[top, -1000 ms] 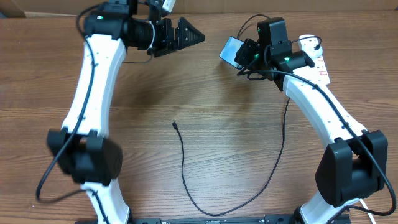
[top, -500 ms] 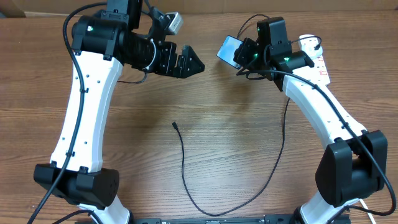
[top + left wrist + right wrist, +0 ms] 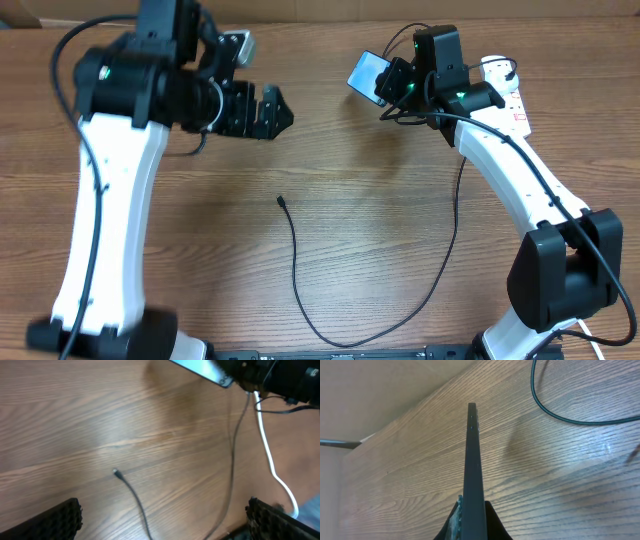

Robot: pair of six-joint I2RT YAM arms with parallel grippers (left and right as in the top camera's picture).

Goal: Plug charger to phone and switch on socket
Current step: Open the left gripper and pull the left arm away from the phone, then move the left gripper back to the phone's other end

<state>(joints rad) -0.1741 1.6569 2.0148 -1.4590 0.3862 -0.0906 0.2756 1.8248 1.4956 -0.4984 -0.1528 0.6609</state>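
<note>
The phone (image 3: 365, 72) is gripped edge-on by right pincer (image 3: 386, 88). Left pincer (image 3: 276, 111) hangs released above surface (image 3: 200, 250); it is best lowered squarely over charger tip (image 3: 116, 473), jaws astride it.

The phone (image 3: 366, 74) is slim with a light blue screen. It is held off the table, clamped by its lower end between the jaws of the right gripper (image 3: 388, 88). The charger (image 3: 295, 265) is a thin black cable that lies curved on the table. Its connector tip (image 3: 281, 201) lies free below the wide-apart jaws of the left gripper (image 3: 272, 108). The white socket (image 3: 514, 100) lies behind the right gripper, partly hidden.
</note>
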